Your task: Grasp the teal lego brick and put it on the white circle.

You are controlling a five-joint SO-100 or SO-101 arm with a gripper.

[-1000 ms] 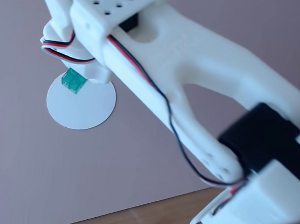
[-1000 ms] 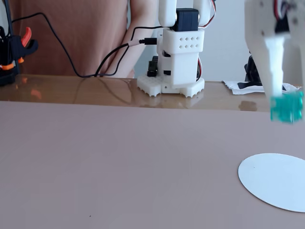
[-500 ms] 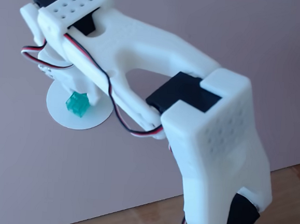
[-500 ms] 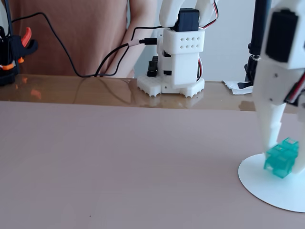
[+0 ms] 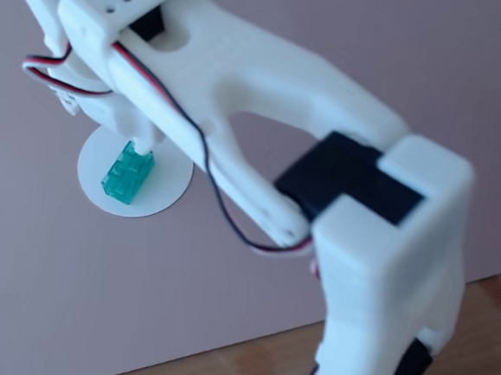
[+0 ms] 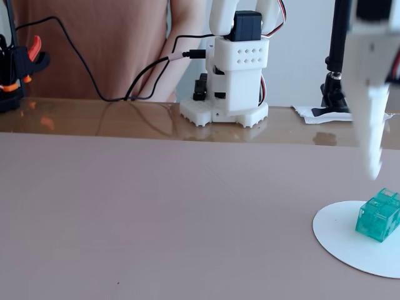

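The teal lego brick (image 6: 378, 222) lies on the white circle (image 6: 340, 240). The claw (image 6: 374, 164) hangs above it, apart and empty; I cannot tell how wide it stands.

teal lego brick (image 5: 127, 173) lying on white circle (image 5: 168, 185), at eight o'clock beneath white arm (image 5: 241, 83).

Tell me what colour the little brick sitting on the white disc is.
Translucent teal-green. The brick shows best in a fixed view, resting on the white disc.
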